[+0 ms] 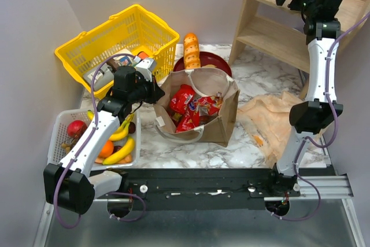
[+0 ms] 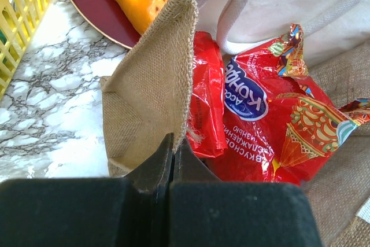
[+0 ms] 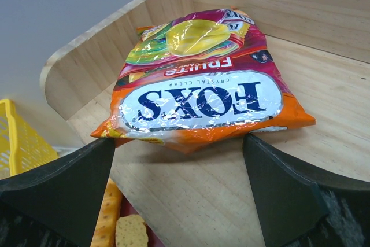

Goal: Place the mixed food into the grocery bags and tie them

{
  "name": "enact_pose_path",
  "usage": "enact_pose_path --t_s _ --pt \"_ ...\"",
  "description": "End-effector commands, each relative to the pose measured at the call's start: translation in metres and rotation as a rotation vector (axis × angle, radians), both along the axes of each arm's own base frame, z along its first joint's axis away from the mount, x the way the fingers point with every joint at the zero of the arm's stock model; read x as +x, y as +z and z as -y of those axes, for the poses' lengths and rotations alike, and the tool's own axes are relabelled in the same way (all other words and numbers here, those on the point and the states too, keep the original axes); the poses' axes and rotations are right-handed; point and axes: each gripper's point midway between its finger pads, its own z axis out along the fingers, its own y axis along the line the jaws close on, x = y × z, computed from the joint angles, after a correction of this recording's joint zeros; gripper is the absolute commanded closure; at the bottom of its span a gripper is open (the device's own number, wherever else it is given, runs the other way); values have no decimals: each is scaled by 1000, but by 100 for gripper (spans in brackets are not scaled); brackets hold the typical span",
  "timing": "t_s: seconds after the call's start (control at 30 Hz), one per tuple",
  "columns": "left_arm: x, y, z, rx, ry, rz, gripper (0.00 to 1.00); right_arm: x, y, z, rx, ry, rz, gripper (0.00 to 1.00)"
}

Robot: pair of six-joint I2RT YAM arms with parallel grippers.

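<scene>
At the middle of the table (image 1: 254,62) we see the brown bag (image 1: 222,122) standing open, with red crisp packets (image 1: 191,108) lying inside it. Our left gripper (image 2: 173,143) is pressed together on the bag's left rim, with a fold of the woven edge pinched between its fingers. Up at the far right corner, our right gripper (image 3: 178,143) reaches onto the wooden shelf (image 3: 324,137). Its jaws are spread wide to either side of the near end of an orange packet (image 3: 202,85) that lies flat on the board. We find the tan plastic bag (image 1: 272,120) crumpled near the table's right edge. At the near left corner, bananas (image 1: 121,153) lie in the white tray (image 1: 60,125). The yellow basket (image 1: 115,33) sits at the far left. Behind the brown bag, a loaf (image 1: 191,50) rests on a red plate (image 1: 217,62).
</scene>
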Motion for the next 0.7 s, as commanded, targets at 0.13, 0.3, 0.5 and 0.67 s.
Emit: enact_pose_path --t_s 0.13,0.3,0.5,0.67 --pt "-1 -5 -6 43 21 -6 100 33 -22 8 98 -99 -8 24" --pt "-2 -3 -6 38 16 -1 100 36 -14 7 113 -99 38 62" --pt "-3 -1 -8 42 23 9 100 17 21 -5 73 -30 140 90" --pt "-3 0 -8 41 23 11 100 -13 52 -16 38 26 228 99"
